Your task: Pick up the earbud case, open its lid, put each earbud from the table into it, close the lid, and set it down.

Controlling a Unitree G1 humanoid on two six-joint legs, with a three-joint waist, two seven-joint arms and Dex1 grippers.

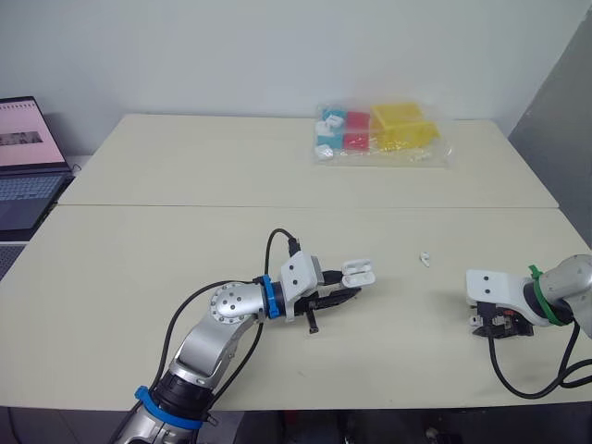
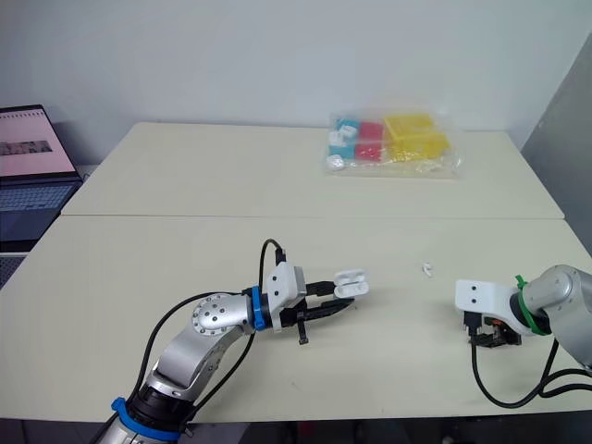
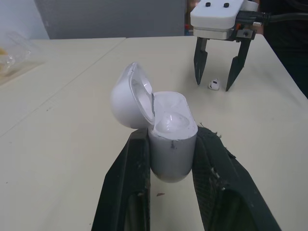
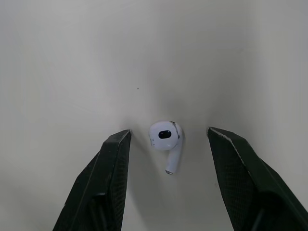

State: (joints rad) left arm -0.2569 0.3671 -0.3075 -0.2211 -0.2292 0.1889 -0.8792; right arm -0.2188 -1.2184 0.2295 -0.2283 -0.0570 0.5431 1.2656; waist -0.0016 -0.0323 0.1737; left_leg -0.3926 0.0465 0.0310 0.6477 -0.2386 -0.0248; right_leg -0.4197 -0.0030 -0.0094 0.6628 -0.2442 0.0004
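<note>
Over our cream table, our left gripper clamps the opened earbud case; our right gripper, spread wide, straddles an earbud. Next, we judge: close on it gently.

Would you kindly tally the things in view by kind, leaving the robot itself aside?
Earbud case: 1
Earbuds: 2
Laptop: 1
Bag of coloured boxes: 1
Total: 5
</note>
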